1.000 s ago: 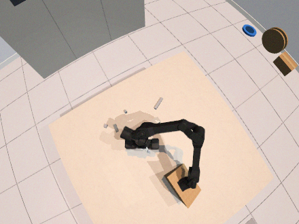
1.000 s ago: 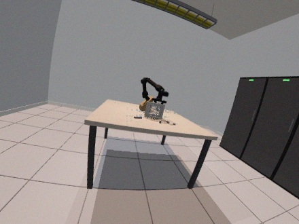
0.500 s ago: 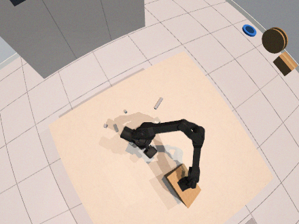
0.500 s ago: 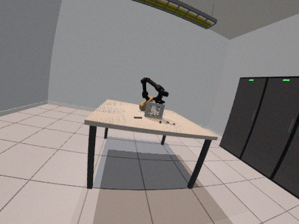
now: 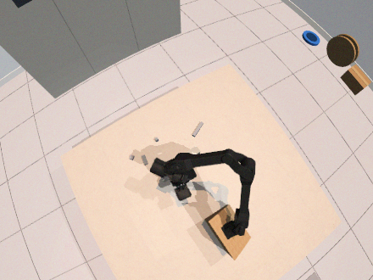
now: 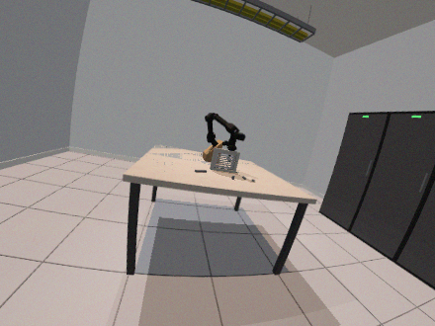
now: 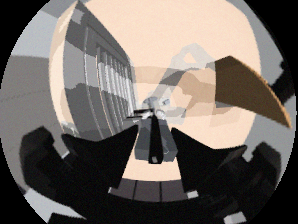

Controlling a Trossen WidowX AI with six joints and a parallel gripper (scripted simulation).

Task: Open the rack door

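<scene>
Standing on the counter [image 5: 280, 178] [image 6: 178, 181] [image 7: 200, 22], with the vented grey panel [image 6: 219, 154] [image 7: 75, 72] left of the fingers in the wrist view; contents behind the slats impossible to tell. Directly ahead, between the parted fingers of the partly open gripper [image 5: 180, 182] [image 6: 231, 146] [image 7: 155, 129], with the upright handle's [image 7: 155, 145] long axis seemingly along the approach; probably needing centring, then a squeeze before turning.
</scene>
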